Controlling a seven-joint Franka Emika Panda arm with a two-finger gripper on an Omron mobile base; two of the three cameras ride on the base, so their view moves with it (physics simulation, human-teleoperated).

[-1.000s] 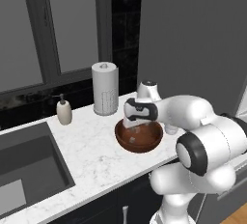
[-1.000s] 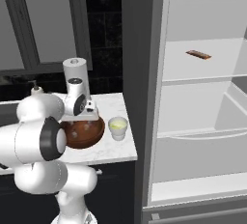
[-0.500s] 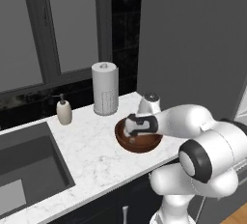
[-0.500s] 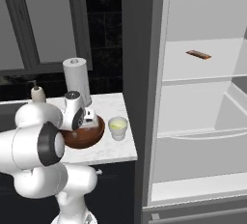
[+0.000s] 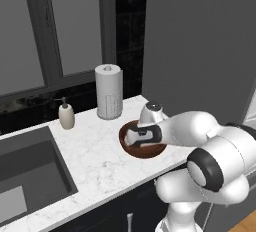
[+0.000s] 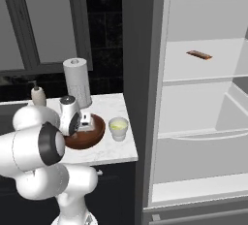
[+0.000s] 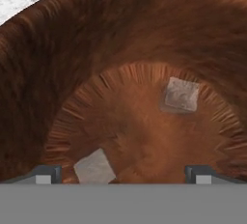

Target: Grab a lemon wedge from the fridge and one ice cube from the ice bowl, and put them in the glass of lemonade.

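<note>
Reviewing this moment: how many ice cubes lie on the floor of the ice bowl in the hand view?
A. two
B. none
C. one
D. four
A: the hand view looks down into the ice bowl, where one pale ice cube lies toward the upper right and a second ice cube lies at the lower left, between the open tool's tips.

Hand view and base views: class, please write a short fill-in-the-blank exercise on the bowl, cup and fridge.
1. The bowl holds ____ ice cubes.
2. The tool hangs inside the bowl with its jaws ____.
3. The cup stands between the bowl and the ____.
4. The fridge door is ____.

Missing words: two; open; fridge; open
</note>
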